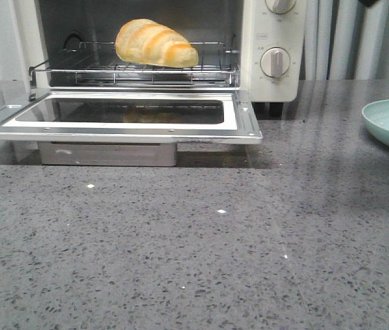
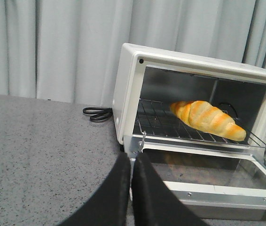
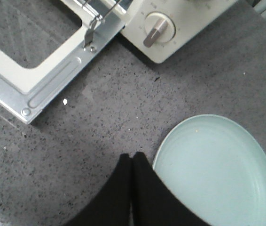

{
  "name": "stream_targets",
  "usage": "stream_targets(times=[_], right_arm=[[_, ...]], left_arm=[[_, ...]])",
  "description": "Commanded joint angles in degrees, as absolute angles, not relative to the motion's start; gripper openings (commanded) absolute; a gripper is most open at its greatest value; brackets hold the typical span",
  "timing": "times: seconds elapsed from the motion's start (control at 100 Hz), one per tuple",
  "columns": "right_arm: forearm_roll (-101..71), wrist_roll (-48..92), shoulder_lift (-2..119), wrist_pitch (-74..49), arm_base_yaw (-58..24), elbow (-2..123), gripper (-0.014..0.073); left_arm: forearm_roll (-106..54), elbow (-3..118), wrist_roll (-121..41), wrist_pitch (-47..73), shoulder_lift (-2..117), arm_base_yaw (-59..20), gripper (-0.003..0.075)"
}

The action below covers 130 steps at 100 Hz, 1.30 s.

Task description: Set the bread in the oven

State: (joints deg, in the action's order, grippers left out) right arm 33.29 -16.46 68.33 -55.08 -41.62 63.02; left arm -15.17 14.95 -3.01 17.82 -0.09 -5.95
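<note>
A: Report the position of the bread (image 1: 155, 43).

B: The bread lies on the wire rack (image 1: 136, 71) inside the oven (image 1: 270, 75). Its tapered end points toward the knob side. The oven door (image 1: 122, 118) is folded fully down, level with the rack's front edge, and its glass pane faces up.

A: Report the state of the left hand (image 2: 131, 162).

B: The left hand is closed, fingers pressed together, holding nothing. It sits in front of the oven, off to the left.

A: And the right hand (image 3: 131, 162)?

B: It is also closed and empty. It is above the grey desk (image 1: 194, 247), just beside the rim of a pale green plate (image 3: 220, 172), which stands to the right of the oven.
</note>
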Motion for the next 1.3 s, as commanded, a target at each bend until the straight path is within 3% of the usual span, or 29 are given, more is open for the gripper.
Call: stream_targets(times=[0.0,0.32,1.29], right_arm=[[36.8,-18.9,64.5,-50.3,-41.4,60.6,-0.0067],[36.9,-20.9,59.4,-44.6,-41.4,51.9,-0.0067],[36.7,-21.0,59.3,-50.4,-41.4,51.9,-0.0067]], left_arm=[[-15.5,16.3,-3.2,15.4,-1.6,-5.7,-0.0022],[-17.1,16.3,-3.2,17.4,-1.6,-5.7,-0.0021],[-17.1,16.3,-3.2,17.4,-1.6,-5.7,-0.0021]])
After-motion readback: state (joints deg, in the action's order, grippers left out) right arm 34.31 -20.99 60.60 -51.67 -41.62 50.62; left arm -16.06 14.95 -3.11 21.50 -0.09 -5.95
